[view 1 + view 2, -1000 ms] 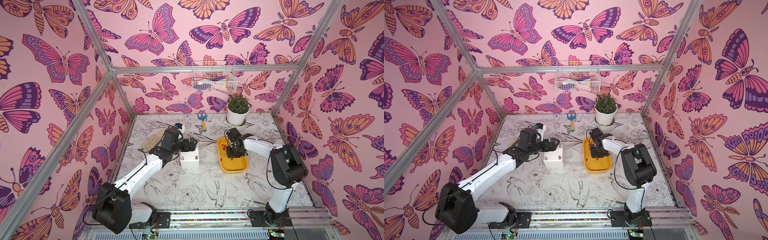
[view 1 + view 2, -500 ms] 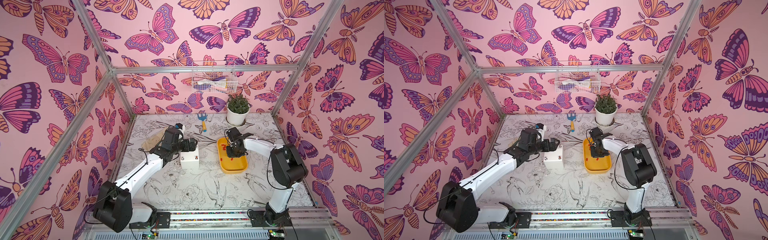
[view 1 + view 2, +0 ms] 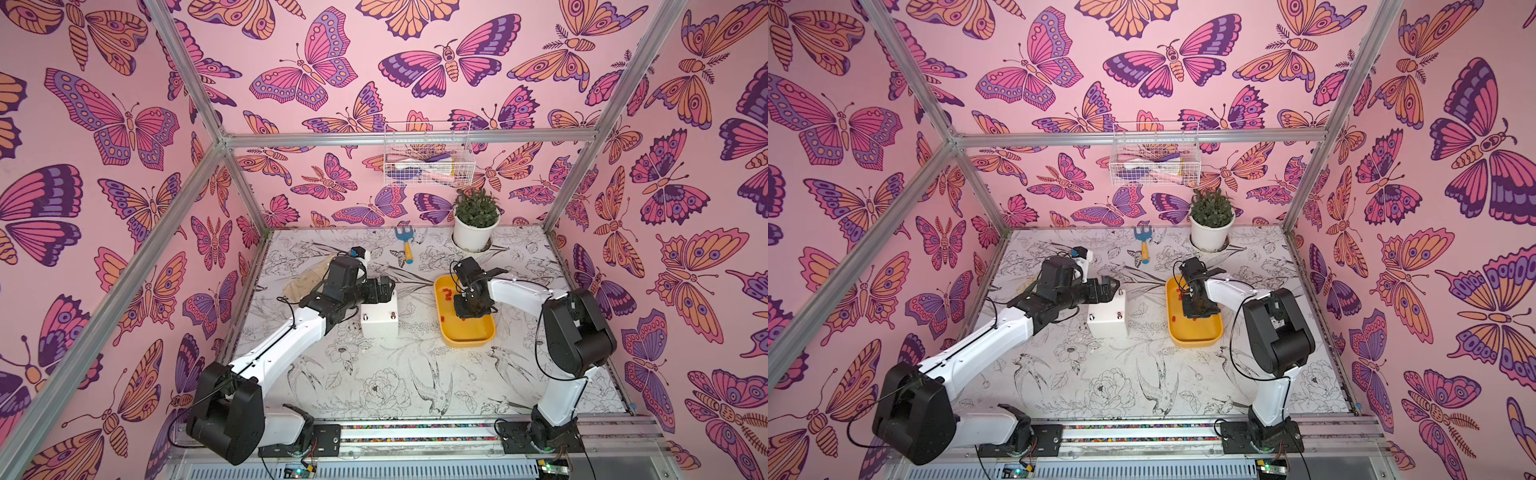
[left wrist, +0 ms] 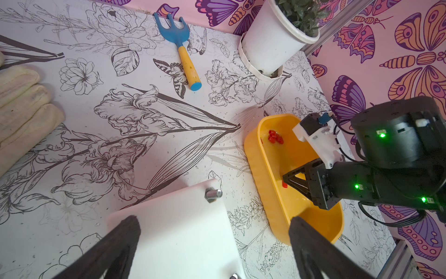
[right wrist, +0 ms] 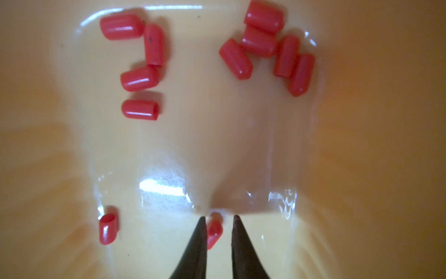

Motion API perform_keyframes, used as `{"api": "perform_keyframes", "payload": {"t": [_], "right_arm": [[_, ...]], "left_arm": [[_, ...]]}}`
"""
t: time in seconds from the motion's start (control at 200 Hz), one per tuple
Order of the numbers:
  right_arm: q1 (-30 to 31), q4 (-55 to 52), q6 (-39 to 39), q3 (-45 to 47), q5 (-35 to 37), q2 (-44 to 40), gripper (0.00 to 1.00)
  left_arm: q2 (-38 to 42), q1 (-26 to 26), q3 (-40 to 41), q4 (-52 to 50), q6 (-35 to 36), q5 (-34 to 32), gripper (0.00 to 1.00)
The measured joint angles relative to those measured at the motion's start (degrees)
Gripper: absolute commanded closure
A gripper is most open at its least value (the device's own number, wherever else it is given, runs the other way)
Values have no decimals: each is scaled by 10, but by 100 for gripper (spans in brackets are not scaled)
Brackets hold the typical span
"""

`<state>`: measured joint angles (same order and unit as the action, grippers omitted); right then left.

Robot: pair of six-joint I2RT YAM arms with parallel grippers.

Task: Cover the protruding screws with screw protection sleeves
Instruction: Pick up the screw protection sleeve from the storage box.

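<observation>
Right claw: your right gripper (image 5: 219,217) points down into the shallow yellow plastic tray (image 5: 362,120). Its dark jaws stand a narrow slit apart, and one small red rubbery sleeve (image 5: 213,232) lies on the tray floor between them. It sits close against one finger and clear of the other, so it is not pinched.
Left claw: your left gripper (image 4: 213,218) is spread wide and holds nothing, with its fingers (image 4: 115,241) either side of the white cube-like box (image 4: 183,229).
Sleeves: the other red sleeves lie loose in the tray: a group of four (image 5: 140,79), a group of five (image 5: 265,43) and a single one (image 5: 108,228) near the wall.
Screws: a bare silvery metal stud (image 4: 213,194) sticks up at one corner of the box. A second stud (image 4: 234,276) is cut off at the edge of the left wrist view.
Around: the tray sits near the box, on your right arm's side. A white pot with a green plant (image 3: 473,232) and a blue rake with a yellow handle (image 3: 406,245) lie at the back of the flower-printed table (image 3: 374,395). A beige cloth glove (image 4: 21,108) lies by the left arm, and a white wire basket (image 3: 428,166) hangs on the back wall.
In the way: in both top views your right wrist covers the tray's middle, and the left gripper covers the box's far corners.
Since a second ago: arms, box and tray sit where they sat — any change at the jaws is too small to tell from the top views.
</observation>
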<state>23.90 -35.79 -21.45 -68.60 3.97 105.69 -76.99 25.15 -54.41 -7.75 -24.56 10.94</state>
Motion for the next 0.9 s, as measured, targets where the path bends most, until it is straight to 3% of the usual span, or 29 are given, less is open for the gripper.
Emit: {"api": "perform_keyframes", "payload": {"t": [0.901], "right_arm": [[0,10,-11,8,-16,0,80]], "left_arm": [[0,0,0,0,0,0,1]]}}
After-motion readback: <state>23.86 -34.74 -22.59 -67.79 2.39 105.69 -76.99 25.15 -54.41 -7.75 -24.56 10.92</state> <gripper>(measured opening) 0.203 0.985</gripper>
